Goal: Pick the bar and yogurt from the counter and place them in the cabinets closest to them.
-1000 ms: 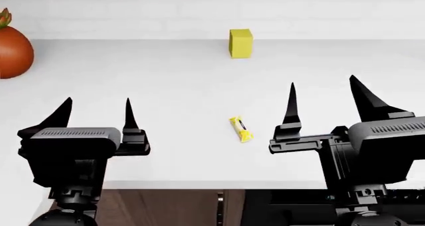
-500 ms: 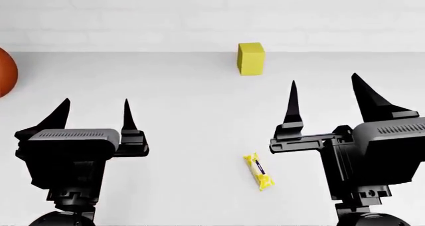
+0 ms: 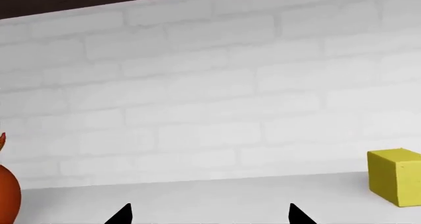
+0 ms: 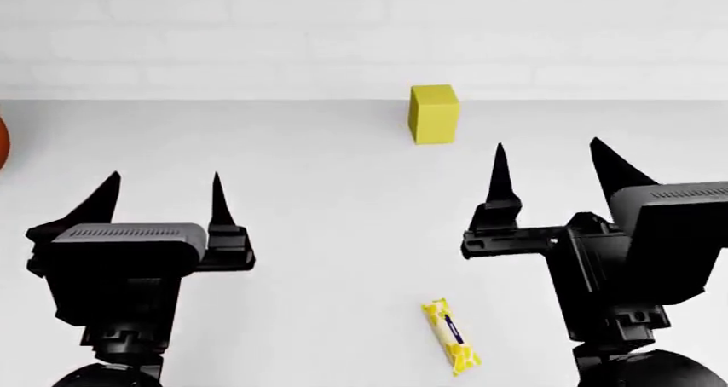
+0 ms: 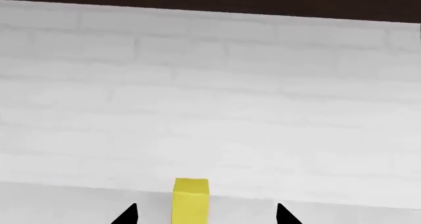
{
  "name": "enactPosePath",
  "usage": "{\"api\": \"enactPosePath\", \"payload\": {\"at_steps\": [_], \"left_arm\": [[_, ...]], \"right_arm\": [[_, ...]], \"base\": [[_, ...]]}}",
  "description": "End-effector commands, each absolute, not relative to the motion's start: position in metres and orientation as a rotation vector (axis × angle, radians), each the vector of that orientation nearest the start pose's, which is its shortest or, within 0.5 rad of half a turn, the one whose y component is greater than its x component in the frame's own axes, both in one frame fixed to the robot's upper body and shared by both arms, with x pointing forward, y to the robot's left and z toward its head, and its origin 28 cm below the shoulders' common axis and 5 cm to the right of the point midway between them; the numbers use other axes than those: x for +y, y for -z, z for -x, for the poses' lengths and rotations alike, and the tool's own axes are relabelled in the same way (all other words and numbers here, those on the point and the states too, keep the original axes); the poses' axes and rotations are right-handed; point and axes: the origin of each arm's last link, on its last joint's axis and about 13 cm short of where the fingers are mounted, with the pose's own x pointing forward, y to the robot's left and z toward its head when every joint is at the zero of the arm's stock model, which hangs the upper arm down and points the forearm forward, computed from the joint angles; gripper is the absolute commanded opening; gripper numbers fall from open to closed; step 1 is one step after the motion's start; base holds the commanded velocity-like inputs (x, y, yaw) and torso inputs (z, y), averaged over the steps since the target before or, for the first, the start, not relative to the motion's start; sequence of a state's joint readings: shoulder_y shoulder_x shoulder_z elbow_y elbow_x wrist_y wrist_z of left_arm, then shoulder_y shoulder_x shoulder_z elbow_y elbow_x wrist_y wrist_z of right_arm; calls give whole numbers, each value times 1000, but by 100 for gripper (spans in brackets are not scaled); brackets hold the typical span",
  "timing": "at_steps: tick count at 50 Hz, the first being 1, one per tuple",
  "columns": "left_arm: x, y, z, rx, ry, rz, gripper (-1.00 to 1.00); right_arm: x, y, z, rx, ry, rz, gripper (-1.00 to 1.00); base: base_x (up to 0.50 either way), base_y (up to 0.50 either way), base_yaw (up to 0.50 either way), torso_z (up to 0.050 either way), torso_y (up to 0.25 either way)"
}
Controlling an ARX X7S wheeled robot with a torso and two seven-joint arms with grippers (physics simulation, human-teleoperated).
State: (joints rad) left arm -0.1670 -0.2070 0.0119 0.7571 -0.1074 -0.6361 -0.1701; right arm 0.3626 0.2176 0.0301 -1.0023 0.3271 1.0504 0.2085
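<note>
The slim yellow bar (image 4: 451,336) with a dark label lies flat on the white counter (image 4: 319,182), low in the head view, between my two arms and nearer the right one. My left gripper (image 4: 162,195) hovers open over the counter at the left, holding nothing. My right gripper (image 4: 548,170) stands open at the right, above and beyond the bar, also holding nothing. In the wrist views only the fingertips (image 3: 122,215) and fingertips (image 5: 129,215) show, spread wide. The yogurt is out of view.
A plain yellow block (image 4: 434,112) stands upright near the white brick wall (image 4: 341,37); it also shows as the yellow block (image 5: 191,199) and the yellow block (image 3: 397,177). An orange-red round object (image 4: 2,144) sits at the far left edge.
The view has shifted forward: the bar has slid lower in the head view, the yellow block sits slightly lower, and the orange object has nearly left the frame. Both grippers stay open.
</note>
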Motion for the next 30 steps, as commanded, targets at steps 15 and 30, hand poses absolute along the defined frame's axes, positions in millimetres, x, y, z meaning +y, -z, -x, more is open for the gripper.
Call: {"api": "enactPosePath", "payload": {"at_steps": [15,30], "left_arm": [[229,-155,-206,-268,-75,-114,100],[231,-153,-205,-261,-71,-115,100]], "right_arm": [[-123,-241,-115,180,-412,195,100],[-119,-233,-133,478,-383,185,100]], "base": [[0,0,0,0,0],[0,0,0,0,0]]}}
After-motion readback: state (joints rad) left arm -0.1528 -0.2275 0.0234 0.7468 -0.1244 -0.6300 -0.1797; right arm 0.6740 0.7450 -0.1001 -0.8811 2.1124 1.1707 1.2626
